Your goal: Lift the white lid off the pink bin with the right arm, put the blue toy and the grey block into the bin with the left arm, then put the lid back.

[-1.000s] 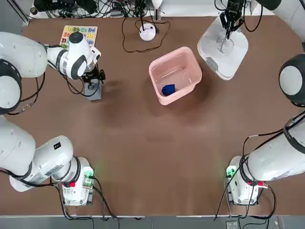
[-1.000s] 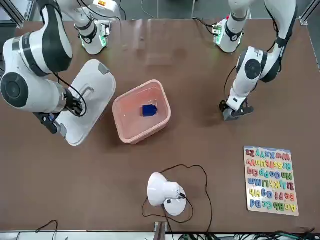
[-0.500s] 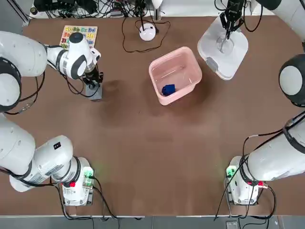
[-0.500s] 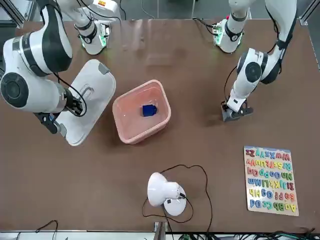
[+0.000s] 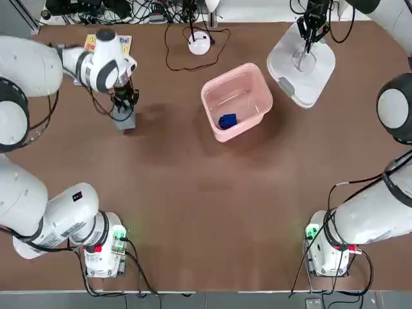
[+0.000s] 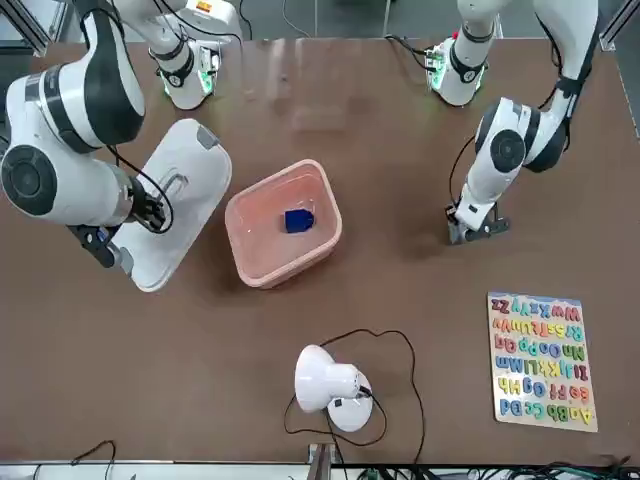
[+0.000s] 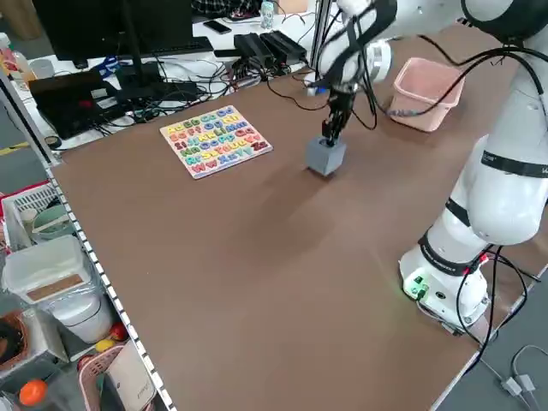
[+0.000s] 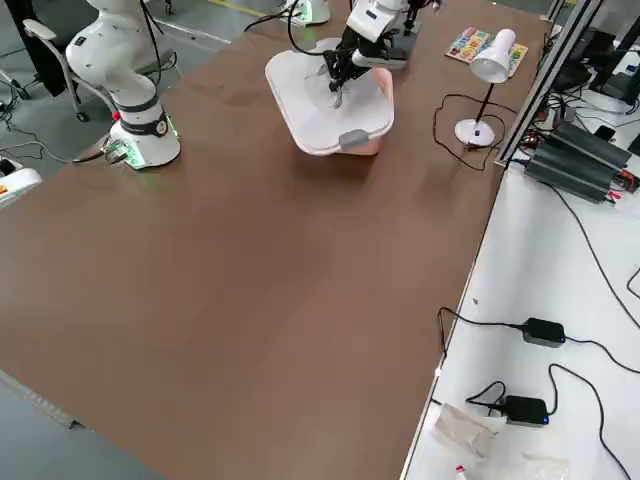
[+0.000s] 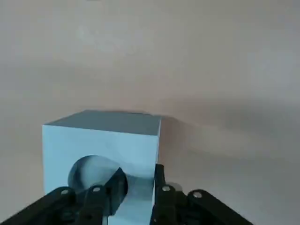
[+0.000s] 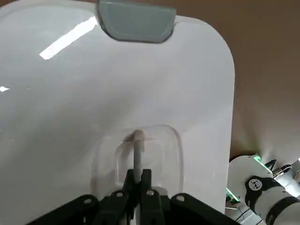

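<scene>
Grey block (image 9: 101,145), cube-shaped, round-holed face

Table is showing one pink bin (image 5: 236,102), one white lid (image 5: 302,67), one blue toy (image 5: 226,120), one grey block (image 5: 125,120), one lamp (image 6: 333,387), one alphabet puzzle (image 6: 541,360), two arms

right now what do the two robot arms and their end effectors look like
Both arms, the left arm and the right arm, are glossy white with rounded segments and dark grey bands at the joints. Thin black cables loop along the wrists. Each base carries a small green light and red detail. The left end effector and the right end effector are black, with two slim fingers and small silver screws.
</scene>
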Robot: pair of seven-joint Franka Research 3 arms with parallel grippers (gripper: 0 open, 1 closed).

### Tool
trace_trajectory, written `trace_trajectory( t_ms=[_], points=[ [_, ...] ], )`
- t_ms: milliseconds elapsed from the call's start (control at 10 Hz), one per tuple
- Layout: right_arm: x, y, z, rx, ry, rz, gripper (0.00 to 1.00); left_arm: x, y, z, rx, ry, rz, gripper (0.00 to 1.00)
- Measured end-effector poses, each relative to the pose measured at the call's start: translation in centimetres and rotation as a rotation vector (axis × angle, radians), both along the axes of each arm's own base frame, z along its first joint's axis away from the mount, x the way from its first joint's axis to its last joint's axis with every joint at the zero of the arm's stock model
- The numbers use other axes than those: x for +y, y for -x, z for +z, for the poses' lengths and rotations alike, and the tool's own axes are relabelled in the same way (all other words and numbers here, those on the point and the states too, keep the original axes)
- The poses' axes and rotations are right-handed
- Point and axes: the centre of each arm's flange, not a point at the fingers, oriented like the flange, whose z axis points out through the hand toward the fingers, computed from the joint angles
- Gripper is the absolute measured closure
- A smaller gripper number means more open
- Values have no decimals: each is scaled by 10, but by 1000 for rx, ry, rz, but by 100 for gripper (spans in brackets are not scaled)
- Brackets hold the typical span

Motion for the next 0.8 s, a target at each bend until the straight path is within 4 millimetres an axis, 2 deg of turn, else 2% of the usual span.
trace_trajectory(
  t_ms=[200, 400, 600, 800],
  points=[
    [0, 0, 0, 0, 0, 0, 93, -33, -23, 52, -8, 26, 74, 72],
    [0, 0, 0, 0, 0, 0, 93, -67, -37, 90, -64, 96, 190, 72],
    [0, 0, 0, 0, 0, 0, 93, -120, -35, 121, -96, 134, 286, 72],
    [0, 0, 0, 0, 0, 0, 93, -186, -34, 157, -107, 200, 393, 72]
  ],
)
